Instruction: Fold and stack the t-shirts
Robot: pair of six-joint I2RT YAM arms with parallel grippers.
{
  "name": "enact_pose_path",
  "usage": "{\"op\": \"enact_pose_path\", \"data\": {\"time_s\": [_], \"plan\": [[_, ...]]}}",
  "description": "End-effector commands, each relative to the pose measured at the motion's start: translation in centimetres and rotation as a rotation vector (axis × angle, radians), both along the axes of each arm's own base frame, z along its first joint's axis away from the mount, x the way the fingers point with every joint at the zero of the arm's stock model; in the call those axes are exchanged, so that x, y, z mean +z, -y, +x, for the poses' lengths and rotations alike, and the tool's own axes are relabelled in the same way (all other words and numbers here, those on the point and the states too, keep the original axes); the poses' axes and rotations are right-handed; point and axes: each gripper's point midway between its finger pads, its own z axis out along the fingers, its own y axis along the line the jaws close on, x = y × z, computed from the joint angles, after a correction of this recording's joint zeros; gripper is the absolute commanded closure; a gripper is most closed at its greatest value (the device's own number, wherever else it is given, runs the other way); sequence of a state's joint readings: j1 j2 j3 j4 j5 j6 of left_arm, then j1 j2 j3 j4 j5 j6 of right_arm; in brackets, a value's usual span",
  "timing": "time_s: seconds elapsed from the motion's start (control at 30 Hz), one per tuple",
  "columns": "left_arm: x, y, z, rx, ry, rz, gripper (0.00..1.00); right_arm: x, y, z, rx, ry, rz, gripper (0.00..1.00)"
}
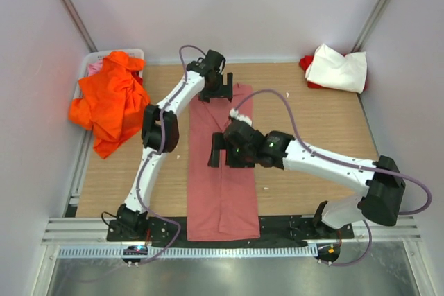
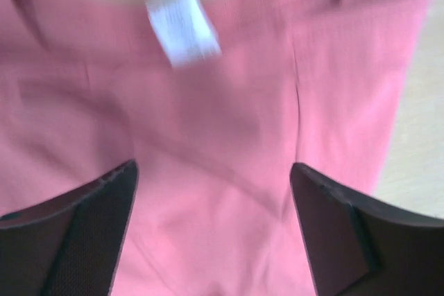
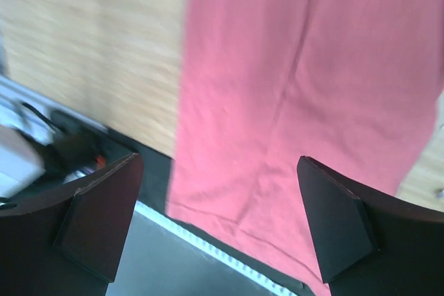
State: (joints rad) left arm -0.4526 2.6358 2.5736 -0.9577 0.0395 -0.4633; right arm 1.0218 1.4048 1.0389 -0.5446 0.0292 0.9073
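A salmon-pink t-shirt lies folded into a long narrow strip down the middle of the table, its near end hanging over the front edge. My left gripper is open just above the strip's far end. In the left wrist view the pink cloth and its white label fill the frame between the open fingers. My right gripper is open above the strip at mid-length. The right wrist view shows the strip's near end. Both grippers are empty.
A bright orange t-shirt is heaped over a white basket at the back left, with a bit of pink cloth in it. A white t-shirt lies on a red one at the back right. White walls close in both sides.
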Motion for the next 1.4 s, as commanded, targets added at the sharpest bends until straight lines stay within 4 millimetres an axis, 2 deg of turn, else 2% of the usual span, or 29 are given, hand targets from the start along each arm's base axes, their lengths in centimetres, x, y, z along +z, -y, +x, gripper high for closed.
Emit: {"op": "enact_pose_path", "data": {"time_s": [0.0,0.03,0.07,0.13,0.17,0.23,0.27,0.3,0.33,0.37,0.4,0.43,0.5,0.53,0.6,0.63,0.67,0.7,0.73,0.77,0.8,0.83,0.87,0.9,0.97,1.23,1.3,1.33,1.37], "plan": [[12.6,0.7,-1.9,-0.082,0.196,-0.125,0.02,7.8,3.4,3.6,-0.107,0.217,-0.089,0.0],[13.7,0.5,-2.3,-0.085,0.212,-0.132,0.01,8.7,3.8,4.1,-0.106,0.251,-0.108,0.0],[16.1,0.1,-3.0,-0.099,0.236,-0.133,0.0,9.5,4.3,5.0,-0.13,0.282,-0.123,0.0],[18.4,-0.6,-3.8,-0.103,0.257,-0.118,0.0,10.9,4.4,6.4,-0.144,0.333,-0.109,0.0],[19.8,-1.9,-4.4,-0.08,0.265,-0.081,0.0,10.9,4.4,7.5,-0.159,0.344,-0.104,0.0],[22.7,-3.7,-5.7,-0.047,0.299,-0.055,0.01,9.9,6.3,10.5,-0.221,0.325,-0.116,0.0],[22.0,-5.6,-6.3,-0.002,0.278,0.012,0.0,9.9,6.4,12.0,-0.227,0.342,-0.099,0.0],[24.6,-7.0,-7.7,0.02,0.317,0.012,0.0,8.5,7.8,14.1,-0.259,0.319,-0.109,0.0],[22.7,-7.9,-9.0,0.03,0.267,0.052,0.0,8.1,8.1,15.2,-0.258,0.321,-0.106,0.0],[22.6,-8.8,-10.0,0.043,0.262,0.072,0.0,8.0,8.2,16.5,-0.237,0.347,-0.113,0.0],[23.0,-9.5,-11.3,0.058,0.26,0.065,0.0,6.7,8.3,18.2,-0.237,0.331,-0.139,0.01],[22.5,-10.4,-13.7,0.057,0.246,0.059,0.0,6.4,9.2,19.8,-0.251,0.325,-0.142,0.02],[22.0,-11.0,-16.4,0.069,0.239,0.022,0.0,5.0,9.5,22.9,-0.239,0.314,-0.172,0.03],[21.5,-12.0,-19.0,0.076,0.255,0.002,0.0,4.4,10.5,24.5,-0.263,0.307,-0.178,0.04],[20.4,-12.7,-21.3,0.074,0.266,-0.024,0.0,4.8,10.5,27.2,-0.271,0.343,-0.156,0.08],[18.4,-13.3,-22.9,0.082,0.238,-0.022,0.0,3.0,10.6,28.5,-0.273,0.325,-0.165,0.1],[19.6,-13.9,-24.5,0.079,0.284,-0.057,0.0,2.7,11.1,29.7,-0.281,0.323,-0.144,0.12],[19.5,-14.1,-25.6,0.071,0.29,-0.073,0.0,3.2,10.9,31.3,-0.284,0.348,-0.121,0.17],[18.2,-14.4,-26.7,0.06,0.268,-0.073,0.0,1.0,11.0,32.2,-0.282,0.315,-0.133,0.19],[19.1,-14.9,-27.8,0.059,0.303,-0.094,0.0,0.0,11.5,33.2,-0.295,0.297,-0.144,0.2],[19.0,-15.0,-28.4,0.053,0.308,-0.102,0.0,0.8,11.5,34.6,-0.304,0.32,-0.133,0.2],[18.3,-15.2,-29.1,0.044,0.297,-0.1,0.0,0.2,11.8,35.2,-0.315,0.31,-0.138,0.2],[18.4,-15.5,-29.6,0.038,0.311,-0.104,0.0,-2.0,12.1,36.0,-0.329,0.275,-0.15,0.21],[18.9,-15.8,-30.3,0.037,0.336,-0.114,0.0,-1.9,11.4,36.5,-0.309,0.265,-0.092,0.24],[18.3,-16.4,-31.0,0.033,0.346,-0.104,0.0,-4.0,11.0,37.6,-0.322,0.243,-0.057,0.28],[18.3,-17.5,-32.4,0.031,0.46,-0.129,0.0,-8.0,8.8,40.0,-0.307,0.214,0.034,0.41],[18.3,-17.9,-32.2,0.04,0.475,-0.107,0.0,-7.9,8.0,41.0,-0.313,0.231,0.086,0.51],[18.2,-18.0,-32.1,0.045,0.477,-0.102,0.0,-9.4,7.7,41.1,-0.31,0.214,0.088,0.6],[18.0,-18.1,-32.0,0.05,0.475,-0.097,0.0,-9.5,7.5,41.5,-0.309,0.222,0.098,0.78]]}}
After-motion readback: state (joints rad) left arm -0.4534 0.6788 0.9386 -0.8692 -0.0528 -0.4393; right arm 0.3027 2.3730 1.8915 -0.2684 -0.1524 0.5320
